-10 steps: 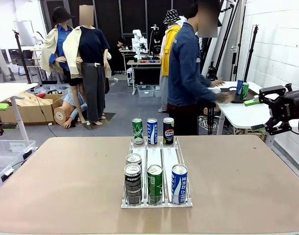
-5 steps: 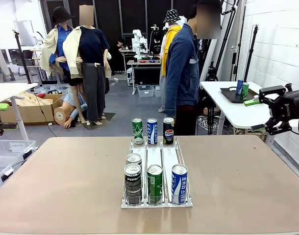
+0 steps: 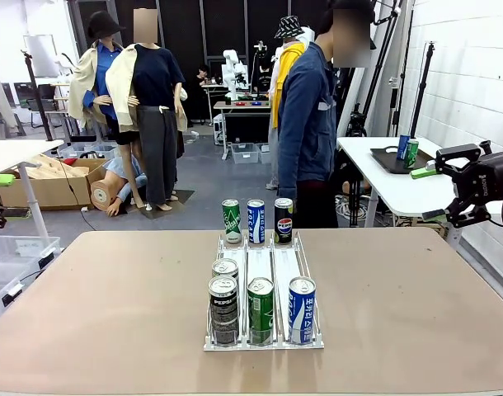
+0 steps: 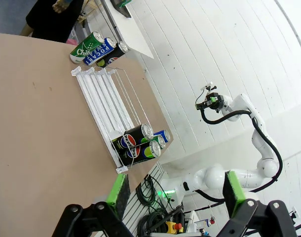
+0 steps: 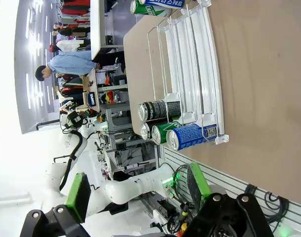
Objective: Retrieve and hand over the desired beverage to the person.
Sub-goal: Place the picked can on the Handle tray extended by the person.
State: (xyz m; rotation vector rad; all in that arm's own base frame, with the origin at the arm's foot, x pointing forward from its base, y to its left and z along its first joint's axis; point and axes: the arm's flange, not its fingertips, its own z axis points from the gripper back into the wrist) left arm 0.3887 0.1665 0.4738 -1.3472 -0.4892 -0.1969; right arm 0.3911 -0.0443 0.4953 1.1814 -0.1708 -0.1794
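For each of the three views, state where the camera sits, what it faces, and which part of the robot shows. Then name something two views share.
Front: between the arms, faces the person across the table; right gripper at right.
Left wrist: on the left arm, faces the rack; open left gripper.
Right wrist: on the right arm, faces the rack; open right gripper.
Shared: rack of cans.

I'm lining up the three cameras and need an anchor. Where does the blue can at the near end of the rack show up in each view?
Front view: blue can at the rack's near right corner, low centre.
Left wrist view: blue can right of centre, behind the black can.
Right wrist view: blue can lying sideways, lower centre.
Shared landmark: the clear rack.
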